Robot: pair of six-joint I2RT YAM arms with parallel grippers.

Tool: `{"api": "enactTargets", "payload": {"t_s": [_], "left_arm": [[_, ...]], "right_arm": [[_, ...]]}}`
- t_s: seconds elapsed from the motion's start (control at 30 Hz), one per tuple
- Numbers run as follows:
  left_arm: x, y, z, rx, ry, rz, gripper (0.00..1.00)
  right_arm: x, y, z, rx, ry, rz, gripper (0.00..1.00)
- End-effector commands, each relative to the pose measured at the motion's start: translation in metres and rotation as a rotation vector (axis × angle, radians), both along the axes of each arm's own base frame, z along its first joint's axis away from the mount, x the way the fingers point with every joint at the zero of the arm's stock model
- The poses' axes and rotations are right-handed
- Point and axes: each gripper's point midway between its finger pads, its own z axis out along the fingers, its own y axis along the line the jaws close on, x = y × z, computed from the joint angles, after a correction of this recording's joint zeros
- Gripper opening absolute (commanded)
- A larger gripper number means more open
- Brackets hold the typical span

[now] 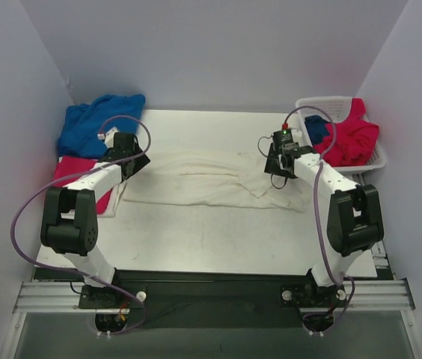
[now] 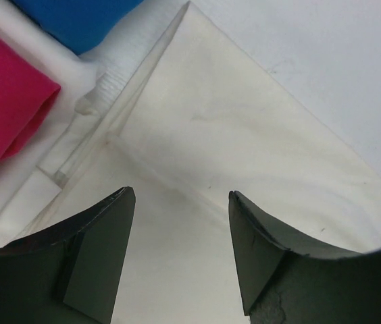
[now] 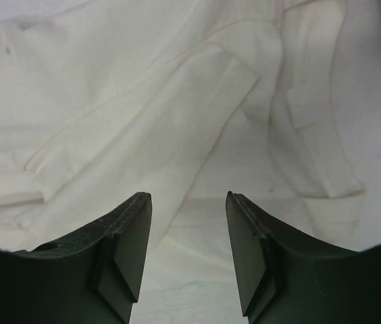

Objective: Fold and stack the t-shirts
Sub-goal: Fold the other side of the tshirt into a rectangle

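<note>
A large cream-white t-shirt (image 1: 211, 179) lies spread and partly folded across the middle of the table. My left gripper (image 1: 138, 161) hovers over its left end, open, with only cream cloth (image 2: 244, 128) showing between the fingers. At the shirt's right end my right gripper (image 1: 278, 166) also stands open, above a folded sleeve (image 3: 177, 115), holding nothing. A royal blue t-shirt (image 1: 95, 123) is bunched at the back left, with a crimson-pink one (image 1: 76, 172) beside it under the left arm. More crimson-pink cloth (image 1: 355, 138) and some blue cloth (image 1: 317, 127) sit in the basket.
A white lattice basket (image 1: 323, 102) stands at the back right corner, just behind the right gripper. Grey walls close in the table on the left, back and right. Bare white table (image 1: 218, 232) lies between the cream shirt and the arm bases.
</note>
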Motion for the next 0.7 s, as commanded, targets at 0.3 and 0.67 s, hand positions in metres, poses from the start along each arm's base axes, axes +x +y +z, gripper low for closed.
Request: {"api": "enactTargets", "payload": {"t_s": [0.3, 0.67], "left_arm": [[-0.034, -0.004, -0.02, 0.003, 0.046, 0.031, 0.68], [-0.038, -0.004, -0.034, 0.004, 0.087, 0.036, 0.68]], "right_arm": [[-0.05, 0.058, -0.027, 0.15, 0.064, 0.091, 0.44], [-0.051, 0.071, -0.051, 0.184, 0.106, 0.085, 0.4]]}}
